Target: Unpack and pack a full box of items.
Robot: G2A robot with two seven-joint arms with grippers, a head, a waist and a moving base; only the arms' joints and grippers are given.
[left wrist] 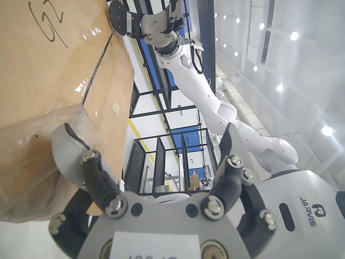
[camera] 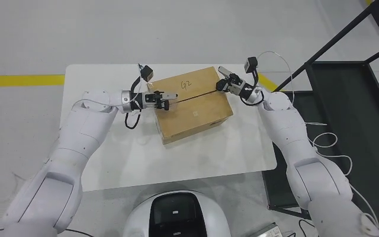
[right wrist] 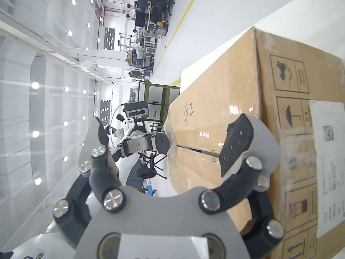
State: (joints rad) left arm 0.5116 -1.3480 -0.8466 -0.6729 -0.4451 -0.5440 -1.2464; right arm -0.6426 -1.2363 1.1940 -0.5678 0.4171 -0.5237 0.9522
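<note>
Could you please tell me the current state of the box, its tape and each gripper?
box: standing on the table, top flaps shut.
clear tape: peeled loose at the left gripper's end of the seam, wrinkled and standing off the box; I cannot tell whether it is cut.
left gripper: open, at one end of the seam.
right gripper: open, at the opposite end of the seam.

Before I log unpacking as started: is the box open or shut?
Shut: the box flaps lie flat, meeting at the middle seam.
</note>
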